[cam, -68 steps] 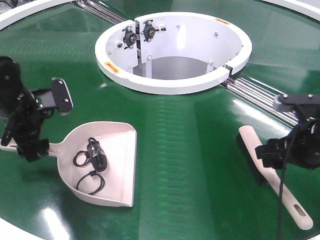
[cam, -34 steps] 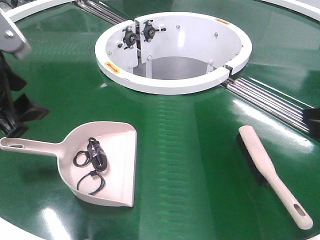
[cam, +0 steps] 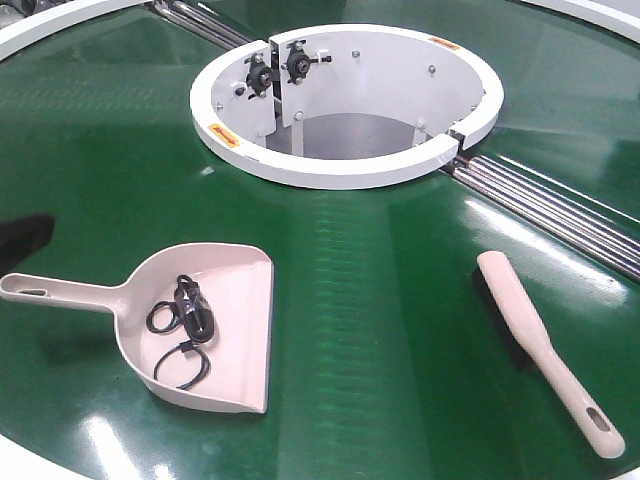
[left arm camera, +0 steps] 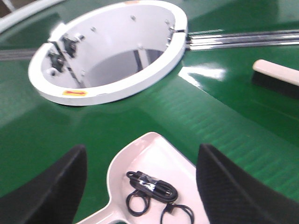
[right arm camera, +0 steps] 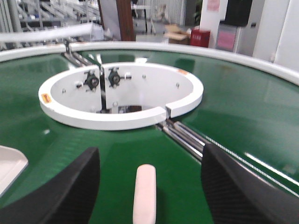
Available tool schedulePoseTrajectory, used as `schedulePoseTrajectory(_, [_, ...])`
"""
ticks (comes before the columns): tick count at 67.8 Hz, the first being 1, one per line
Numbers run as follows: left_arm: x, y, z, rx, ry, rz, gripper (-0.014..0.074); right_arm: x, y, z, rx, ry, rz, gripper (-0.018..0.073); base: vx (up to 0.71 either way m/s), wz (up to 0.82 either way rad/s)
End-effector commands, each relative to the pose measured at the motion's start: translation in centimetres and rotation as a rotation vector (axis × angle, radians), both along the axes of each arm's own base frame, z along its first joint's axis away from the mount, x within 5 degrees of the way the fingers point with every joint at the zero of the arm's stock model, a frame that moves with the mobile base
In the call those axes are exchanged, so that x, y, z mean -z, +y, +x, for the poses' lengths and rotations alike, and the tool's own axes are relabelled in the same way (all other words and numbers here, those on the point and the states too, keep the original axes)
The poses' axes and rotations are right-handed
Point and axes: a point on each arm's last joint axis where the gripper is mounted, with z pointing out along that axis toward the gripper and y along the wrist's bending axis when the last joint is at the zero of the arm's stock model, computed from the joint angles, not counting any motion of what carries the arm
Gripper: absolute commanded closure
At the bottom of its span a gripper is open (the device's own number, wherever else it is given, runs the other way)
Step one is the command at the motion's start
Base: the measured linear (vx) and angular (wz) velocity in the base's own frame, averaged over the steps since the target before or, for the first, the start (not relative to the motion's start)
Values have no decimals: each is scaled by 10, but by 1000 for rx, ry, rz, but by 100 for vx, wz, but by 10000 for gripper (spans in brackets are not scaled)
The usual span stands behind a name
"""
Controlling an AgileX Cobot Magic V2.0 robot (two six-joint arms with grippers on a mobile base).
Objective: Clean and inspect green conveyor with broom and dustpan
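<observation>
The green conveyor [cam: 380, 290] carries the beige-pink dustpan [cam: 235, 300] at the front left, flat on the belt, with a coiled black cable [cam: 185, 315] inside it. At the front right lies the broom [cam: 530, 330], bristles down and handle toward the near edge. Only the tip of my left gripper shows in the front view. In the left wrist view my left gripper [left arm camera: 141, 149] hangs open above the dustpan [left arm camera: 154, 154] and cable [left arm camera: 152, 186]. In the right wrist view my right gripper [right arm camera: 150, 149] is open, and the broom [right arm camera: 145, 191] lies on the belt between its fingers, untouched.
The white central ring [cam: 330, 165] surrounds an open well at the middle back. Steel rollers [cam: 550, 205] run from the ring toward the right. The conveyor's white rim [cam: 40, 25] curves along the far left. The dark shape at the left edge is my left gripper's fingertip, above the belt.
Both arms have pulled back, the left nearly out of the front view from beside the dustpan handle and the right fully out from over the broom handle. The dustpan and broom have not moved.
</observation>
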Motion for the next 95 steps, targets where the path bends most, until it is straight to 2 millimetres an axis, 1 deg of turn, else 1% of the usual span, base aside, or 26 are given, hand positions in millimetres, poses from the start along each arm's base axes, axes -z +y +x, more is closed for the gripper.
schedulePoseTrajectory(1, [7,10,-22,-74,-173,-85,136,-2,-1,-2,12,-164,-3,115,0,0])
schedulePoseTrajectory(9, [42,19,-44,-129,-248,-126,136,13,-1,-2,11,-209,17,115,0,0])
schedulePoseTrajectory(11, [56,21,-47,-143,-249,-128,136,18,-1,0,10,-204,22,115,0,0])
schedulePoseTrajectory(17, [88,25,-50,-179,-254,-133,136,30,0,4,9,-181,30,115,0,0])
schedulePoseTrajectory(22, [112,27,-50,-205,-235,-131,136,35,0,6,10,-180,30,115,0,0])
schedulePoseTrajectory(26, [122,29,-48,-229,-236,-139,136,37,0,7,10,-178,30,123,0,0])
schedulePoseTrajectory(30, [124,31,-47,-254,-254,-172,146,38,0,7,10,-165,29,157,0,0])
schedulePoseTrajectory(32, [122,31,-47,-262,-258,-195,166,39,0,7,10,-163,29,183,0,0])
schedulePoseTrajectory(35, [121,32,-47,-274,-260,-229,223,39,0,7,10,-163,29,257,0,0])
schedulePoseTrajectory(37, [121,31,-47,-277,-255,-245,286,39,0,7,10,-163,29,319,0,0])
schedulePoseTrajectory(39, [121,31,-47,-275,-250,-248,386,39,0,7,10,-163,29,374,0,0])
schedulePoseTrajectory(40, [121,31,-47,-275,-249,-247,424,39,0,7,10,-163,29,418,0,0])
schedulePoseTrajectory(43, [122,31,-47,-272,-244,-246,575,39,0,7,10,-163,29,524,0,0])
schedulePoseTrajectory(44, [122,31,-47,-272,-245,-246,609,39,0,7,10,-163,29,568,0,0])
schedulePoseTrajectory(53, [121,31,-47,-277,-254,-247,605,39,0,7,4,-160,57,569,0,0])
schedulePoseTrajectory(95, [120,32,-47,-286,-269,-250,604,39,0,7,4,-158,57,569,0,0])
